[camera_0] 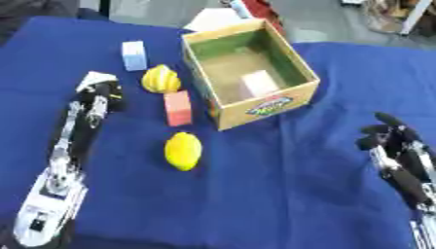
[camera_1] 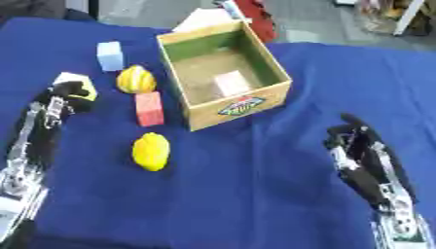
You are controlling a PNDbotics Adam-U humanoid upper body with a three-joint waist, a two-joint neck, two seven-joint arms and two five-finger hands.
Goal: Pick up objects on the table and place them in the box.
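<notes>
An open cardboard box [camera_0: 264, 108] stands at the back middle of the blue table, with a pale pink block [camera_0: 260, 83] lying inside it. To its left are a light blue block [camera_0: 134, 55], a yellow ridged fruit [camera_0: 160, 79], a red block [camera_0: 178, 108] and, nearer me, a yellow lemon [camera_0: 183, 151]. My left hand [camera_0: 96, 99] is left of the red block, its fingers in front of a white and yellow object [camera_0: 95, 79]. At the right, my right hand [camera_1: 354, 143] is held above the cloth with its fingers relaxed and nothing in it.
A white sheet [camera_0: 213, 19] and a red thing [camera_1: 255, 17] lie just behind the box at the table's far edge. Blue cloth [camera_0: 281, 185] covers the table between my arms and in front of the box.
</notes>
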